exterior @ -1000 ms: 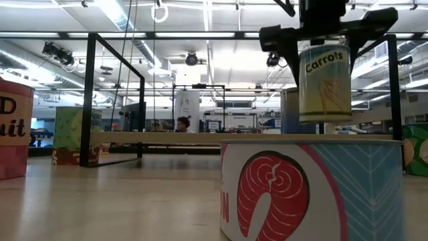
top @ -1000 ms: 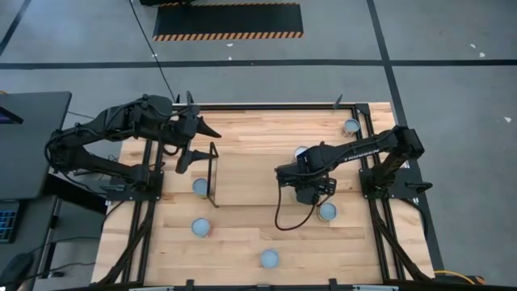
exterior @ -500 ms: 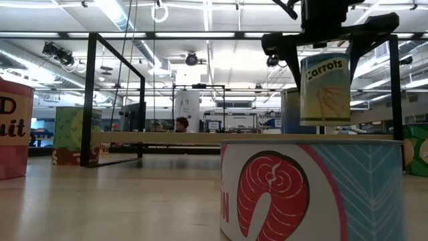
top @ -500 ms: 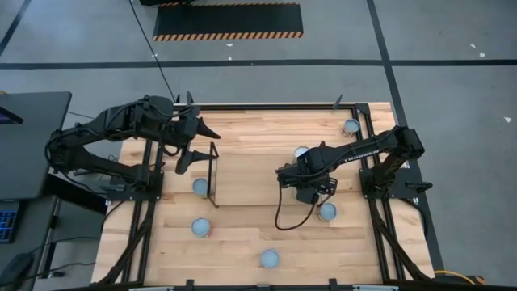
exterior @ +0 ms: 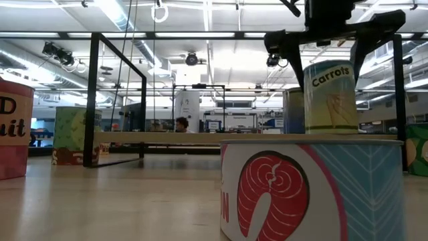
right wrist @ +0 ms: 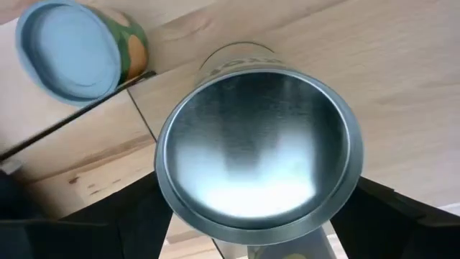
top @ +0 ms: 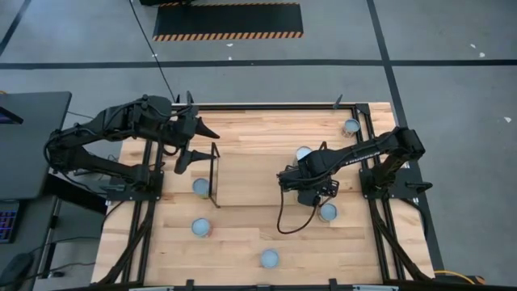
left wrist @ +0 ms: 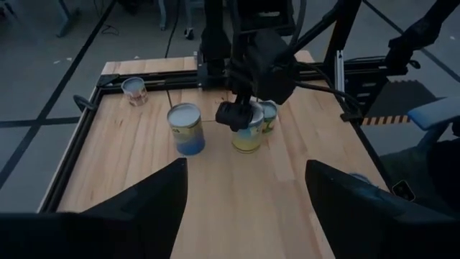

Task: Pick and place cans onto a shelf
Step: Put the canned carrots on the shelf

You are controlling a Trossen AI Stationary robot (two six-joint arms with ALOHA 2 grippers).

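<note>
High view hides the carrots can point(exterior: 330, 98) beneath the right gripper point(top: 309, 179) — fingers apart; left gripper point(left wrist: 244, 198) also parted.

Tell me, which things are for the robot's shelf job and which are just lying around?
For the job: carrots can, standing on the shelf; right gripper over it; left gripper, waiting open; salmon can.
Just lying about: striped floor mat; dark desk at the left.
</note>
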